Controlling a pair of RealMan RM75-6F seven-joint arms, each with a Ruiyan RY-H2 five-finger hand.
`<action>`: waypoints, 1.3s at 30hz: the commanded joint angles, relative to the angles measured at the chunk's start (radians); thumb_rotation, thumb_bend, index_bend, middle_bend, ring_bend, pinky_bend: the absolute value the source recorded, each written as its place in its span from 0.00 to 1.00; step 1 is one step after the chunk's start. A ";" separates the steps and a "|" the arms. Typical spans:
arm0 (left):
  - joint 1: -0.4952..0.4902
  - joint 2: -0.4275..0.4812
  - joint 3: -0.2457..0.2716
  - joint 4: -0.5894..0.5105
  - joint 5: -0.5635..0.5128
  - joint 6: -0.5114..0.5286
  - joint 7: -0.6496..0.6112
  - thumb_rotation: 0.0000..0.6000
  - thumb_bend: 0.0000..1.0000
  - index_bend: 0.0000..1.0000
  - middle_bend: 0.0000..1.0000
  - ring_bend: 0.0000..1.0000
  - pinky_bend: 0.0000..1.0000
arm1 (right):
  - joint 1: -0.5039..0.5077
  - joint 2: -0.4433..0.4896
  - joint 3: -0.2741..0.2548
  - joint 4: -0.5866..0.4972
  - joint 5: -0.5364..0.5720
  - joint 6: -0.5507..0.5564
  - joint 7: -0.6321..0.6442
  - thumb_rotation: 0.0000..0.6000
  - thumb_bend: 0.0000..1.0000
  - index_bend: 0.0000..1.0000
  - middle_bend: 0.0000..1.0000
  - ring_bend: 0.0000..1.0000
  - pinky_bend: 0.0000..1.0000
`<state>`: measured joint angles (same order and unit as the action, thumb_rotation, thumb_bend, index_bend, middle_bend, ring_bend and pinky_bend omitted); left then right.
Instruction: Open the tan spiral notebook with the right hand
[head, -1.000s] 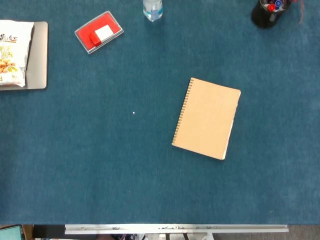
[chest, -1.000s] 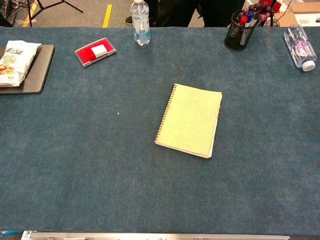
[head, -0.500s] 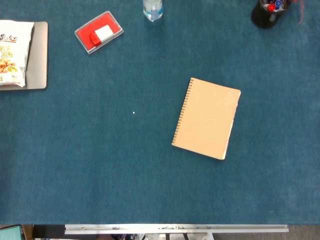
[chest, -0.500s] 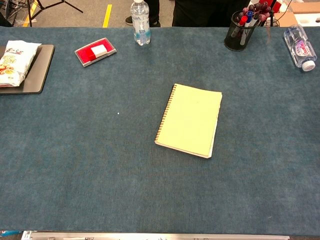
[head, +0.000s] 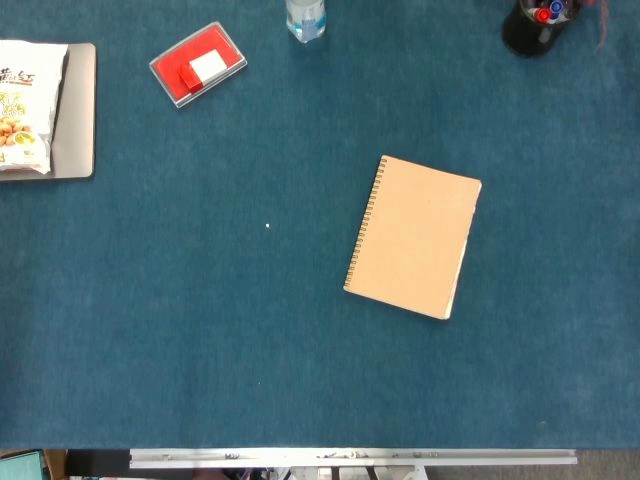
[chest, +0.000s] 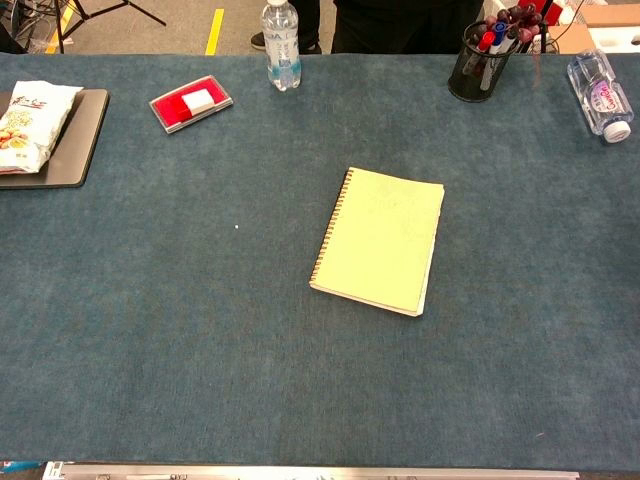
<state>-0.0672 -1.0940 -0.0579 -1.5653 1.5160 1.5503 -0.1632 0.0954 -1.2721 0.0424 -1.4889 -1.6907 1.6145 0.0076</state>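
Right of table centre, the closed notebook (head: 413, 237) lies lengthwise, spiral edge left; no fingers visible.

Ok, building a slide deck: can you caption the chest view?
Closed tan spiral notebook lying flat mid-table, spiral on its left; pen holder and two water bottles behind; no hand in view.

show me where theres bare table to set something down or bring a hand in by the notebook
Widest bare stretch: left of the notebook, from its spiral edge to the tray. The near strip along the table edge is bare, as is the cloth right of the notebook. The far edge is crowded: red case, bottle, pen cup.
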 joint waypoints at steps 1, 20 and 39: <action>0.001 0.000 0.000 -0.001 0.000 0.002 0.001 1.00 0.08 0.52 0.38 0.26 0.44 | 0.009 -0.010 -0.010 0.008 -0.011 -0.015 -0.005 1.00 0.21 0.45 0.20 0.04 0.16; 0.009 0.009 0.000 -0.008 0.000 0.009 -0.009 1.00 0.08 0.52 0.38 0.26 0.44 | 0.127 -0.068 -0.051 -0.007 -0.106 -0.187 -0.133 1.00 0.21 0.37 0.20 0.04 0.16; 0.015 0.015 -0.003 -0.015 -0.001 0.013 -0.017 1.00 0.08 0.52 0.38 0.26 0.44 | 0.188 -0.201 -0.073 0.196 -0.112 -0.247 -0.143 1.00 0.12 0.26 0.19 0.04 0.16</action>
<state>-0.0526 -1.0793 -0.0604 -1.5801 1.5147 1.5636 -0.1804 0.2787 -1.4624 -0.0267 -1.3056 -1.8062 1.3743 -0.1363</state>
